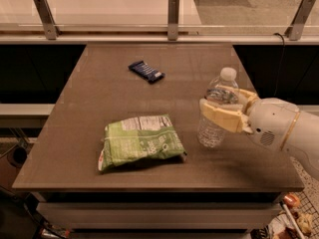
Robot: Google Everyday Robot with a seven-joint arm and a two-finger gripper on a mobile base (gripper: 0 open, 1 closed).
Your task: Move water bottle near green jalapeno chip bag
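The water bottle (215, 128) stands upright on the brown table (99, 83), right of centre, clear and ribbed with a white cap. My gripper (223, 106) reaches in from the right, and its cream fingers (222, 116) are opening at the bottle's middle. The green jalapeno chip bag (141, 141) lies flat near the front of the table, left of the bottle, with a small gap between them.
A small dark blue wrapped bar (146, 71) lies toward the back of the table. A glass rail with metal posts (172, 9) runs behind the table. The table's right edge is just past the bottle.
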